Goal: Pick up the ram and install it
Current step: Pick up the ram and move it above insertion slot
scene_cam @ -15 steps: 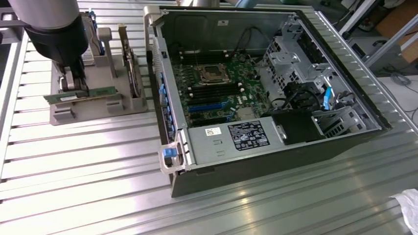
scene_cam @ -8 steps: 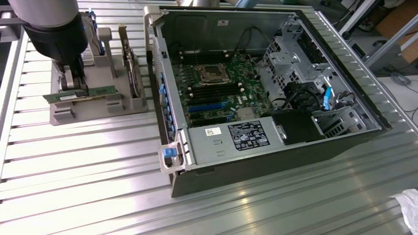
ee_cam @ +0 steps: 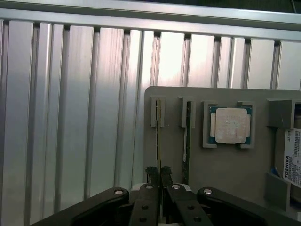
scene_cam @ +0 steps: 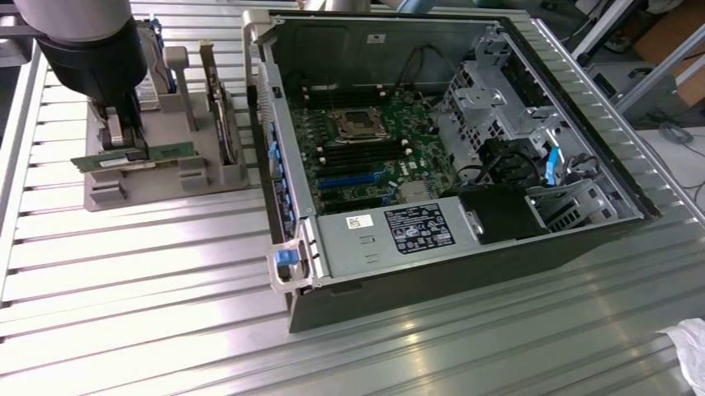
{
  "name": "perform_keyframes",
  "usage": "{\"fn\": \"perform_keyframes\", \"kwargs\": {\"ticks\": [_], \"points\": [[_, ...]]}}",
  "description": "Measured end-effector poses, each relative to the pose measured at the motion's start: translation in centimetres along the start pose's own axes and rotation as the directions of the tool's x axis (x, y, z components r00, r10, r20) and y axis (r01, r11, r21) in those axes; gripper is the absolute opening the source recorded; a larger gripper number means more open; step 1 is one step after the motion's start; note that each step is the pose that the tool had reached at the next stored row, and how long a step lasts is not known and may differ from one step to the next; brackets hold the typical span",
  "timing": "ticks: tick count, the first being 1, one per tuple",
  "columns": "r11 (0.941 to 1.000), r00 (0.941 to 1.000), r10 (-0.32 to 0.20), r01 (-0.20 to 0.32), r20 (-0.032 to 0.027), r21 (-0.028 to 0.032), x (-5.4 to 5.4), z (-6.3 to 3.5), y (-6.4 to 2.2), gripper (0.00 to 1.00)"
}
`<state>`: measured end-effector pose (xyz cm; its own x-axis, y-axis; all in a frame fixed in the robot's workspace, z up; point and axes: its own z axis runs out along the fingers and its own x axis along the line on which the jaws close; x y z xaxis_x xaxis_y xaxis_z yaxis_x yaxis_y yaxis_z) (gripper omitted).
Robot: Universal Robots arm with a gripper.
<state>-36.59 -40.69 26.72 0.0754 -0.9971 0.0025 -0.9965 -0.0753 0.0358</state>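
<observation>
Claw (ee_cam: 159, 176) — clamped on ram (ee_cam: 158, 136) | ram edge-on between jaws — held above grey holder (ee_cam: 225, 179)

You've got the open computer case (scene_cam: 463, 289) on the exterior view's right; the CPU chip (ee_cam: 230, 125) sits in the grey holder (ee_cam: 225, 176), 1 hard drive (ee_cam: 292, 159) beside it.

**Ram stick on edge above its holder slot**

The ram (scene_cam: 165, 151) was a long, narrow green board, held on its long edge above a slot of the grey holder (scene_cam: 165, 180). Seen from the wrist it showed edge-on as a thin line. The gripper (ee_cam: 160, 172) was clamped near its middle. The second stick (ee_cam: 186, 141) stood parallel in the neighbouring slot, just beside it.
</observation>
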Motion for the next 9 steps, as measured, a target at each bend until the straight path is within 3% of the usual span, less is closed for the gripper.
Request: {"fn": "perform_keyframes", "kwargs": {"ticks": [9], "points": [[1.0000, 1.0000, 0.000, 0.000, 0.0000, 0.0000, 0.00, -0.69, 0.03, 0.13]]}}
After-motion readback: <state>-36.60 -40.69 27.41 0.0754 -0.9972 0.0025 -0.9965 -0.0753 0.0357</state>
